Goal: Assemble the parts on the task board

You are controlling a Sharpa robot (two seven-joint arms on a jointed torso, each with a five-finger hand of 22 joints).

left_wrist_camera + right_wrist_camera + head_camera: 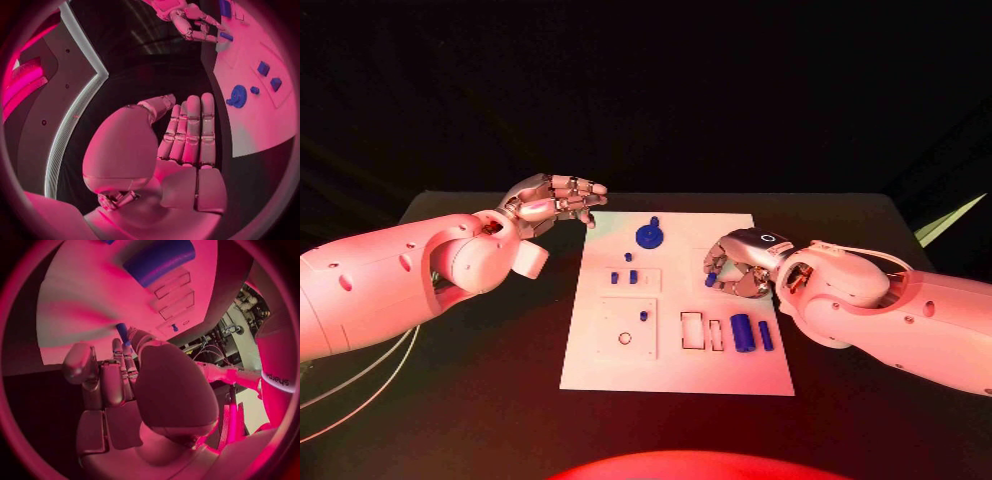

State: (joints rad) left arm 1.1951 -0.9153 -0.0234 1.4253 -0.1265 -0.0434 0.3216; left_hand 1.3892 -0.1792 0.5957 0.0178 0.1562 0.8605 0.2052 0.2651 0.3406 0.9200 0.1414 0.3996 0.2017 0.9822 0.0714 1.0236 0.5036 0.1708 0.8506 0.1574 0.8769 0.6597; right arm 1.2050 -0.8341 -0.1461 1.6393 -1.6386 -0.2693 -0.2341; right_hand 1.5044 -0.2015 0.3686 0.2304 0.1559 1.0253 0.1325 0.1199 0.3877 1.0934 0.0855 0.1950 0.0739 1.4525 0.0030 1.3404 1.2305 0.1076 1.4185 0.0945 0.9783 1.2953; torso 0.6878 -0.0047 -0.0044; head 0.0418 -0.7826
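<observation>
Left hand [560,200] hovering empty off the white board's [678,375] ten o'clock corner, fingers together, right hand [737,265] at three o'clock, pinching a small blue peg [122,333] over the board

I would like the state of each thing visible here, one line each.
Left hand: off the board, holding nothing, fingers together.
Right hand: over the task board, pinching a small blue part.
Large blue cylinder: lying flat.
Round blue part: resting on the board.
</observation>
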